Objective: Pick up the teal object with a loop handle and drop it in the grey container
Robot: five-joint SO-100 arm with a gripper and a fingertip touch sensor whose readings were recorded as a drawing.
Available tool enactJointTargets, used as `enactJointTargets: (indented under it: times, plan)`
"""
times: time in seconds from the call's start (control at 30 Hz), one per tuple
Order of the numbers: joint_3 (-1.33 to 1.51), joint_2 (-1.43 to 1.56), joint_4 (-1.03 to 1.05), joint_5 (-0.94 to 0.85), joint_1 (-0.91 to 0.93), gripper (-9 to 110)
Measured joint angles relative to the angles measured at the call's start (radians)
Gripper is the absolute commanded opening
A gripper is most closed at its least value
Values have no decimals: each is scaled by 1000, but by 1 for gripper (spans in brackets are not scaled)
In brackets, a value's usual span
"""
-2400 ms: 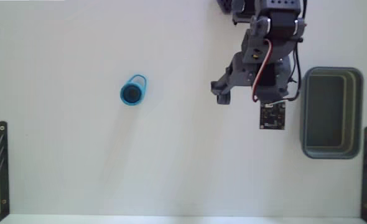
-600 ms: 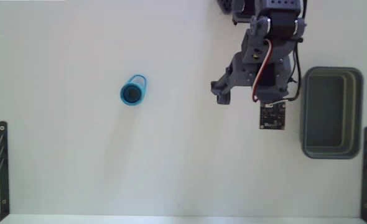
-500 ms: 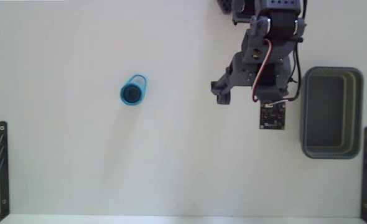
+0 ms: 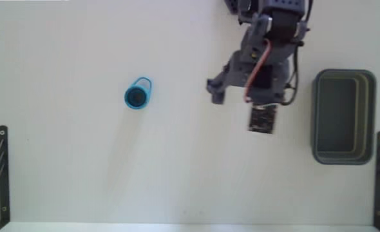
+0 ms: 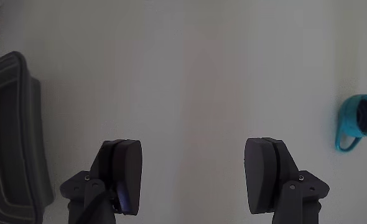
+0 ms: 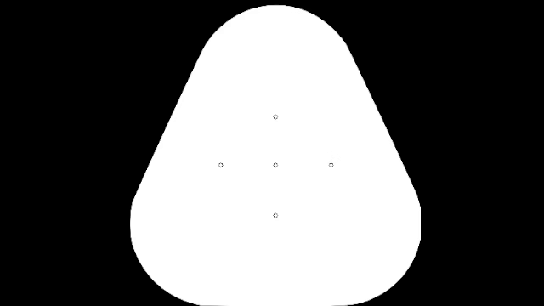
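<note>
Gaping empty, the tool (image 5: 196,177) faces one teal object (image 4: 137,95), one grey container (image 4: 342,116).

The arm reaches down from the top edge, and its gripper (image 4: 232,96) hangs over the bare white table (image 4: 80,174), holding nothing. The jaws are wide apart. The teal cup (image 4: 138,95) lies well to the left of the gripper at about the same height in the picture, its thin loop at its upper right. The grey bin (image 4: 343,116) stands to the gripper's right, near the table's right edge.
</note>
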Motion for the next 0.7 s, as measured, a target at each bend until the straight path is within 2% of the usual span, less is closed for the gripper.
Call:
enactJointTargets:
  times: [0.7]
  plan:
    - [0,0,0,-2,325,110]
